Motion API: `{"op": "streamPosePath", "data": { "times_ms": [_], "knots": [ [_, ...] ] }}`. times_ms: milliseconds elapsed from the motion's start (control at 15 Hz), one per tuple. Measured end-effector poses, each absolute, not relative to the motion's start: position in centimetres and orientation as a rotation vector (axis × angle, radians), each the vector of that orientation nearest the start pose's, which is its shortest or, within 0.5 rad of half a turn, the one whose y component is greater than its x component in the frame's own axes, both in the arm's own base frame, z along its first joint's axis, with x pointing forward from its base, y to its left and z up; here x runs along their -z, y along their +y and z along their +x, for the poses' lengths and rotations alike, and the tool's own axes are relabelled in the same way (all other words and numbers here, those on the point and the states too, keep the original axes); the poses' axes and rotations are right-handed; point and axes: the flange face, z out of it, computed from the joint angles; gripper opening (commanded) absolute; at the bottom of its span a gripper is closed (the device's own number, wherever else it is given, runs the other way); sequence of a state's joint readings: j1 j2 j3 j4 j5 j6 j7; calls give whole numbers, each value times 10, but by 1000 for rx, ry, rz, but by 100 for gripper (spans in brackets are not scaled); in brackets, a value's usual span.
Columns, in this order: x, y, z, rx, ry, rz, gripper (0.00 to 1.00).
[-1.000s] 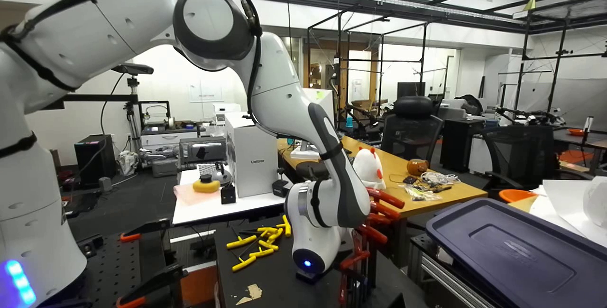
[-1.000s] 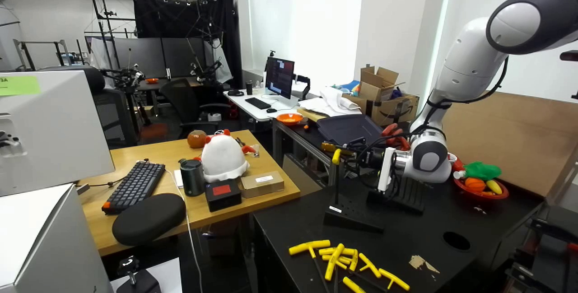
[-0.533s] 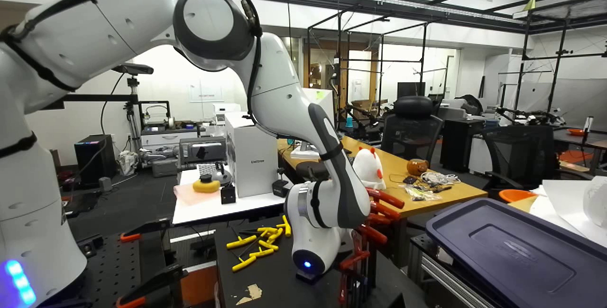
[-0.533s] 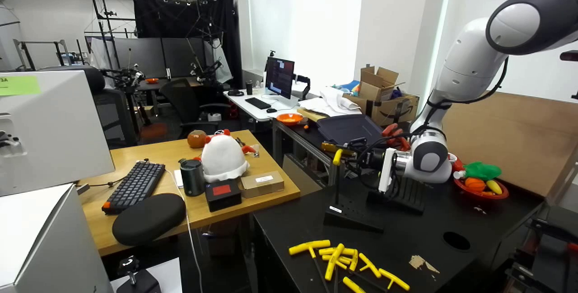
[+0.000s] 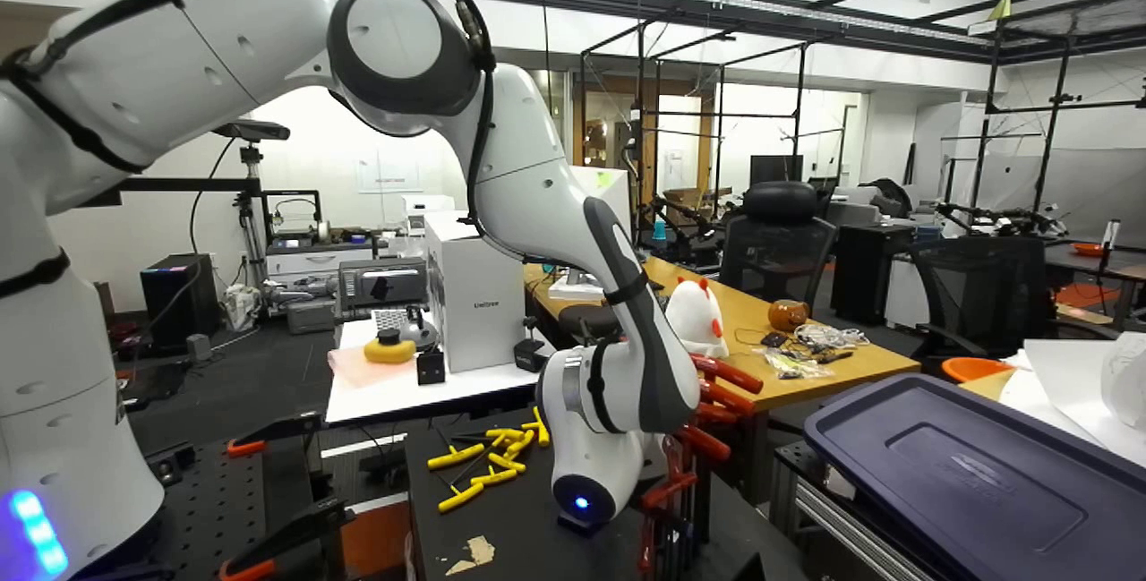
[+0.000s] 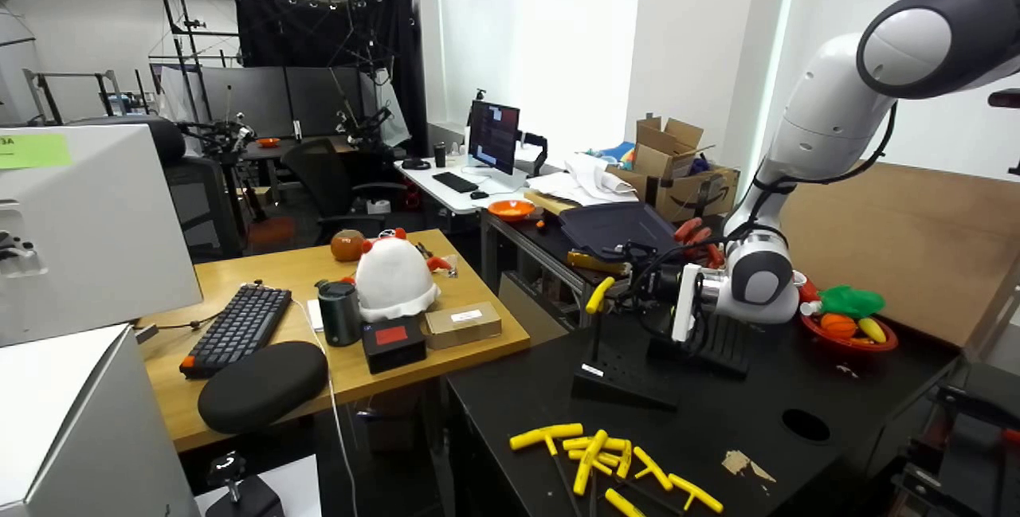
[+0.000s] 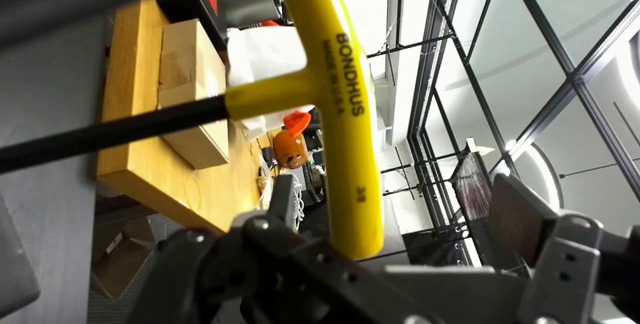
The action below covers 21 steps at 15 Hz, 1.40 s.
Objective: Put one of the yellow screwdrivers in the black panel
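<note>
One yellow screwdriver (image 6: 599, 295), a T-handle with a black shaft, stands with its shaft in the black panel (image 6: 623, 389), a low sloped block with holes. Its handle leans slightly. Beside the handle my gripper (image 6: 626, 282) is open. In the wrist view the yellow handle (image 7: 345, 104) lies across the wide gap of my gripper (image 7: 395, 189), nearer the left finger (image 7: 283, 196) and clear of the right finger (image 7: 520, 214). Several loose yellow screwdrivers (image 5: 491, 460) lie in a pile on the black table (image 6: 550, 377). The wrist hides the gripper in an exterior view.
Red T-handled tools (image 5: 707, 442) rise close to the wrist. A second black rack (image 6: 713, 346) stands behind the panel. A red bowl (image 6: 851, 347) of toy fruit sits further along the table, and a dark lid (image 5: 985, 474) lies beyond it.
My jaws have spread and let go of the yellow handle. The handle has dropped a little and tipped from near upright to a slight lean. The arm has barely shifted.
</note>
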State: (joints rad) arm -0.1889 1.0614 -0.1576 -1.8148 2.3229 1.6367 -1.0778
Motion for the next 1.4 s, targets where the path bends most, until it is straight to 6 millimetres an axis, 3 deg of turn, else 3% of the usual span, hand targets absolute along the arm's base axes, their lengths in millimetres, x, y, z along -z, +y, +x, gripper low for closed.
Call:
{"op": "streamPosePath", "data": {
  "times_ms": [667, 1067, 1400],
  "knots": [
    [7, -127, 579, 662, 977, -1421, 100],
    [-18, -117, 573, 729, 1034, -1552, 100],
    [-37, -110, 555, 709, 1100, -1731, 100]
  ]
}}
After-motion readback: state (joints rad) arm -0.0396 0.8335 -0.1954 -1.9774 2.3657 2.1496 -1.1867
